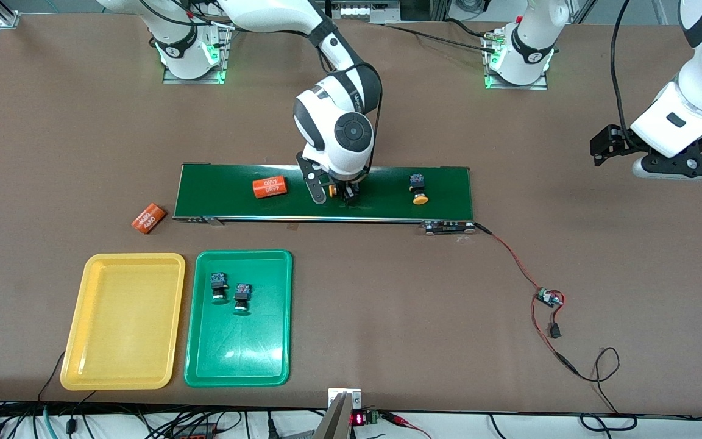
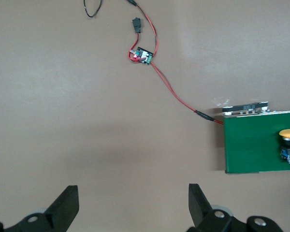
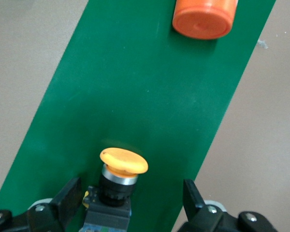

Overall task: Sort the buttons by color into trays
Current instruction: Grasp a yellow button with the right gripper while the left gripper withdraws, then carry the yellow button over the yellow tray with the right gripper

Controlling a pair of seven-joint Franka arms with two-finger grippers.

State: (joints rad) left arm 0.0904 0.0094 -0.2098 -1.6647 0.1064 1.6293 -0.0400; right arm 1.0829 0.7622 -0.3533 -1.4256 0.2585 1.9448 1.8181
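One yellow-capped button (image 3: 117,186) sits between my right pincer's (image 3: 128,195) wide-open, empty fingers at frame bottom; I should close squarely on its dark body.

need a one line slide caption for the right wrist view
Right gripper open around a yellow-capped button on the green conveyor belt, an orange cylinder lying further along it.

Front camera: high, facing both arms. Wrist cameras: close, looking down; all three share the green belt (image 1: 326,194).

Four buttons (image 1: 417,188) — two trays (image 1: 124,321), two orange cylinders (image 1: 269,187), one conveyor belt (image 1: 223,195).
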